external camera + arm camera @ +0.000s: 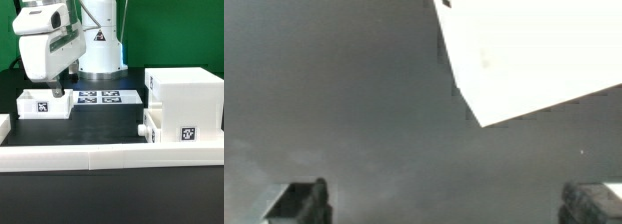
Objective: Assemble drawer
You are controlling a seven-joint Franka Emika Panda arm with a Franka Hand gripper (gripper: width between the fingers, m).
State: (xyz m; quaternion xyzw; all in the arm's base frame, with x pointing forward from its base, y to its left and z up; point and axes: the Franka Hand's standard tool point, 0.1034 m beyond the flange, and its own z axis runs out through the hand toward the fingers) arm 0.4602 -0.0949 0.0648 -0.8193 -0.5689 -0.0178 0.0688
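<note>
- Hovering low, your gripper (52, 91) has its fingers (295, 200) spread wide apart, with only dark table (349, 110) showing in the gap between them.
- The loose tray (42, 104) sits just under and beside the hand in the exterior view. Its long side seems to run across that view.
- In the wrist view a white corner (518, 60), probably that tray's, lies out beyond the fingertips and off toward one finger's side. It is not centred in the gap.
- You would therefore need to shift the hand over toward that corner before a tray wall can come between the fingers.
- The casing (185, 92) stands well apart from the hand, beyond the marker board (100, 97).
- A drawer sticks out of the casing's lower left side; how far it is seated, you cannot tell.
</note>
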